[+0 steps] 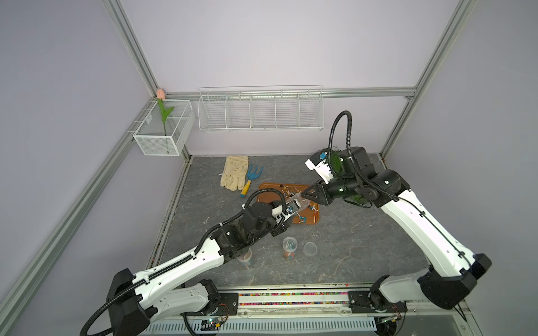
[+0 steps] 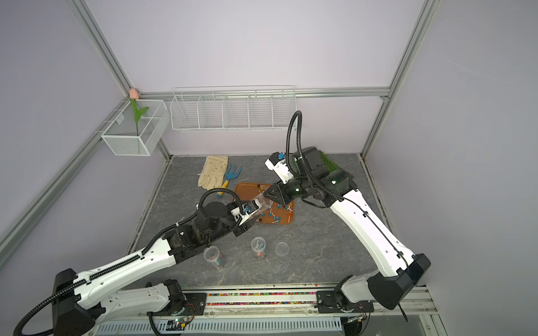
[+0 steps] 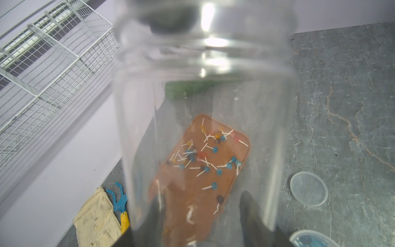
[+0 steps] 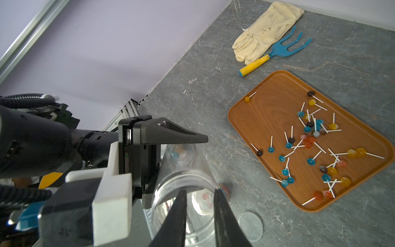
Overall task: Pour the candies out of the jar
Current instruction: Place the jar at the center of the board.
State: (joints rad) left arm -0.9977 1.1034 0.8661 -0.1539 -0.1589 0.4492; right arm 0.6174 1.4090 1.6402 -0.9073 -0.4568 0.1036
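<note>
A clear jar (image 1: 295, 202) (image 2: 263, 203) lies on its side in the air over the brown tray (image 1: 267, 187) (image 4: 267, 102). My left gripper (image 1: 292, 208) (image 3: 202, 213) (image 4: 177, 166) is shut on its body. It looks empty in the left wrist view. The candies (image 1: 291, 190) (image 4: 310, 139) (image 3: 203, 154), tiny lollipops with white sticks, lie scattered on the tray. My right gripper (image 1: 305, 197) (image 2: 266, 196) (image 4: 199, 190) meets the jar's mouth. Its jaws stand a narrow gap apart, one tip over the mouth, the other at the rim's edge.
Two more open jars (image 1: 289, 247) (image 1: 246, 257) holding candies and a loose lid (image 1: 310, 248) stand in front of the tray. A cream glove (image 1: 234, 173) and blue hand rake (image 1: 251, 177) lie behind it. Wire baskets (image 1: 260, 110) hang on the back wall.
</note>
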